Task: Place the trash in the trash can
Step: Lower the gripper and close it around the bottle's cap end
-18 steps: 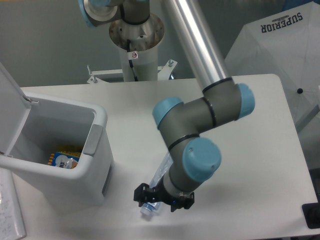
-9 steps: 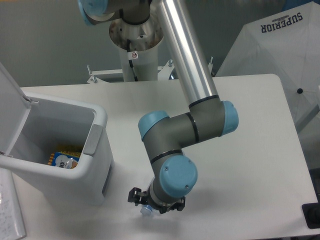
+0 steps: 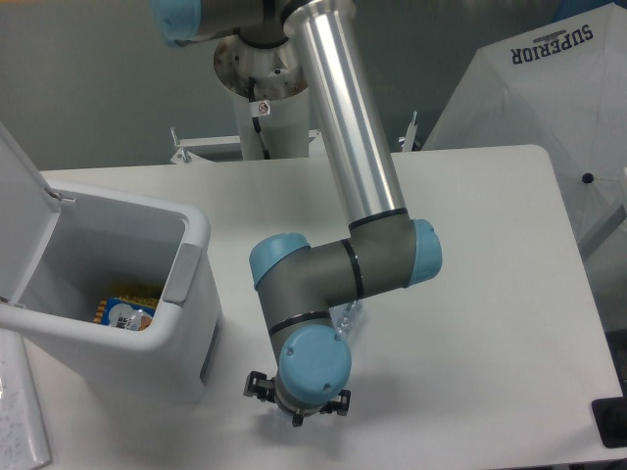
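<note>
Sliding leftward toward trash can (image 3: 186,284), claw (image 3: 297,399) sits low over tabletop (image 3: 470,294); wrist now hides most of bottle, but claw is still open.

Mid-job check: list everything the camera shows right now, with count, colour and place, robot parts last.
trash can: one, white, lid open, at the table's left.
grey push-tab: one, on the can's right rim.
snack packet: one, orange and blue, inside the can.
clear plastic: one piece showing, transparent, just behind the arm's wrist; the rest is hidden.
table: one, white.
white cover: one, printed SUPERIOR, upper right.
arm: one, silver tube with blue-capped grey joints, base at top.
gripper: one, black, low over the table's front edge; jaws open.
</note>
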Tool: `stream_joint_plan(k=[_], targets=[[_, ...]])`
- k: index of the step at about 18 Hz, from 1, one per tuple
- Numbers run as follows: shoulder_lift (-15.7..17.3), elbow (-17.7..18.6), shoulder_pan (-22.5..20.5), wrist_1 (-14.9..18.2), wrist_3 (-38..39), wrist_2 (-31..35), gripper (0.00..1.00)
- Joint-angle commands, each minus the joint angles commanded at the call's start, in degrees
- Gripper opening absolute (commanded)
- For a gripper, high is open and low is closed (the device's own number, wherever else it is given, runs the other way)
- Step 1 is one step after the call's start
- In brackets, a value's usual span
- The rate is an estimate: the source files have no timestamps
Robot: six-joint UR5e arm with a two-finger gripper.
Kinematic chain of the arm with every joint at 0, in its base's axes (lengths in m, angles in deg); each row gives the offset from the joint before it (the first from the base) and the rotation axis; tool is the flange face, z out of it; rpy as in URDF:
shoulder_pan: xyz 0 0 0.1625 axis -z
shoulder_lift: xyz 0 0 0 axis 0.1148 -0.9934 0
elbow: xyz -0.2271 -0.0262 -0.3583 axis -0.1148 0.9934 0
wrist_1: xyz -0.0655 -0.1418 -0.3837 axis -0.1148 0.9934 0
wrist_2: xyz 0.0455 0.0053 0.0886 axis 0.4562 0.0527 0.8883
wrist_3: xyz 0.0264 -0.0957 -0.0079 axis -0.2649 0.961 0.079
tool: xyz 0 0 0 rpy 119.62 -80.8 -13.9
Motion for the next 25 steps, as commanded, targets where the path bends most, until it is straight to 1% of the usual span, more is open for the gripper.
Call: stream_joint_plan(k=[3, 6, 8, 9, 12, 13, 14, 16, 17, 19, 23, 25], targets=[[-0.4, -0.2, 0.4, -1.9, 0.0, 0.4, 1.0], [-0.6, -0.2, 0.4, -2.3, -0.1, 0.4, 0.99], [-0.8, -0.4, 0.4, -2.6, -0.2, 0.4, 0.96], [-1.1, -0.5, 0.5, -2.7, -0.2, 1.3, 0.9], [-1.8, -0.5, 1.5, -4.6, -0.2, 3.9, 0.78], [-2.1, -0.6, 1.8, -4.6, -0.1, 4.7, 0.75], [-2.3, -1.0, 2.0, -4.5, -0.1, 5.4, 0.7], [-2.0, -1.1, 2.1, -4.2, -0.1, 5.4, 0.53], [-2.0, -1.0, 2.1, -4.2, 0.0, 5.7, 0.47], [-1.9, -1.0, 2.0, -4.2, 0.0, 5.8, 0.38], [-0.9, -0.3, 2.1, -3.9, 0.0, 5.9, 0.13], [-0.1, 0.3, 2.1, -3.8, -0.1, 5.9, 0.05]])
